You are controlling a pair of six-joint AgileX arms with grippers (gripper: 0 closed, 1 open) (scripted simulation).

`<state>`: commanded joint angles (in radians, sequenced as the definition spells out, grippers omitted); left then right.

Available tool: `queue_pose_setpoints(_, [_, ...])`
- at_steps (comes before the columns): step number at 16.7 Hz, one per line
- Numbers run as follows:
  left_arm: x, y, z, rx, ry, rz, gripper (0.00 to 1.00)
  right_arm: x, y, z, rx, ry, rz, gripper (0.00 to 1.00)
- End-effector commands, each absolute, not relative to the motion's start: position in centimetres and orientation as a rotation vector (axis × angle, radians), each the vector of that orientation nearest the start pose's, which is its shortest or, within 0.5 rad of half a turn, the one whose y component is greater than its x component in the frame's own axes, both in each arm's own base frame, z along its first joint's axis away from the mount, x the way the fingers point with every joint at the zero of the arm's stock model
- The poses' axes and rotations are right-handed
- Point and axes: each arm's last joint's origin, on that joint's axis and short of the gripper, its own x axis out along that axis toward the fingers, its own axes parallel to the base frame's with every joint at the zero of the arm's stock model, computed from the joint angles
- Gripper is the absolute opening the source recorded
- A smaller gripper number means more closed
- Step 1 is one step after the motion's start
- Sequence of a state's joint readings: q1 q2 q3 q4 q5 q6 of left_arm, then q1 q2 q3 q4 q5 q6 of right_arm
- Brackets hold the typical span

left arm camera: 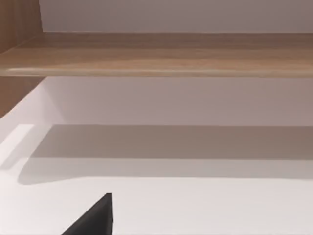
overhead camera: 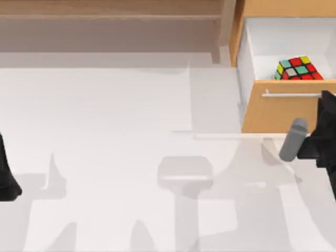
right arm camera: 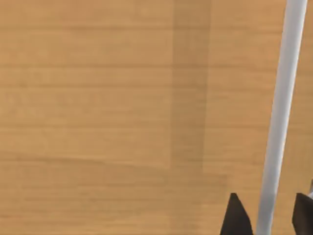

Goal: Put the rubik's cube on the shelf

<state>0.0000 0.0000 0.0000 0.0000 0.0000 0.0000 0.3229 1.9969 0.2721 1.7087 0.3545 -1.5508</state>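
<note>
the rubik's cube (overhead camera: 298, 69) sits inside the pulled-out drawer (overhead camera: 252, 47) of the orange-wood cabinet (overhead camera: 278, 111) at the top view's far right, resting on the drawer's white floor close behind the wooden front panel, around the middle of the drawer's visible part. just below it on that panel runs the metal bar handle (overhead camera: 291, 95).

the right gripper (right arm camera: 266, 215) is at that handle: in the right wrist view the pale bar (right arm camera: 279, 122) passes between the two dark fingers (right arm camera: 235, 218), one on each side of it, set narrowly with a little room around the bar; whether they actually press on it i cannot tell. so the cube lies beyond the fingers, on the other side of the drawer front, not touched by them. in the top view the right arm (overhead camera: 323, 134) comes in from the right edge of the table (overhead camera: 105, 157), dark, with a grey cylinder (overhead camera: 293, 139) on it.

the shelf (overhead camera: 110, 10) runs along the back of the table at the left, a long light-brown board with a pale upright post (overhead camera: 224, 31) at its end beside the cabinet.

the left arm (overhead camera: 6, 173) is parked at the table's left edge, well apart from the cube; one dark fingertip (left arm camera: 93, 220) of the left gripper shows in its wrist view, facing the shelf board (left arm camera: 156, 54), and i cannot tell how its fingers stand.
</note>
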Motion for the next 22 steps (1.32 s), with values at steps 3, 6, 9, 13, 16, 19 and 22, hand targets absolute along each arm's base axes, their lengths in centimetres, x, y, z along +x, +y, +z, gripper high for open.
queue_pose_setpoints(3, [10.6, -0.1, 16.0, 0.000, 0.000, 0.000, 1.00, 24.3, 7.1, 8.7, -1.570, 0.016, 0.001, 0.75])
queue_pose_setpoints(6, [10.6, -0.1, 16.0, 0.000, 0.000, 0.000, 1.00, 24.3, 7.1, 8.7, -1.570, 0.016, 0.001, 0.98])
queue_pose_setpoints(9, [10.6, -0.1, 16.0, 0.000, 0.000, 0.000, 1.00, 24.3, 7.1, 8.7, -1.570, 0.016, 0.001, 1.00])
queue_pose_setpoints(13, [10.6, -0.1, 16.0, 0.000, 0.000, 0.000, 1.00, 24.3, 7.1, 8.7, -1.570, 0.016, 0.001, 1.00])
queue_pose_setpoints(16, [10.6, -0.1, 16.0, 0.000, 0.000, 0.000, 1.00, 24.2, 7.1, 8.7, -1.569, 0.013, -0.001, 1.00])
queue_pose_setpoints(19, [10.6, -0.1, 16.0, 0.000, 0.000, 0.000, 1.00, 23.0, 7.2, 8.7, -1.569, 0.013, -0.001, 1.00])
queue_pose_setpoints(22, [10.6, -0.1, 16.0, 0.000, 0.000, 0.000, 1.00, 22.3, 7.1, 8.7, -1.569, 0.015, -0.001, 1.00])
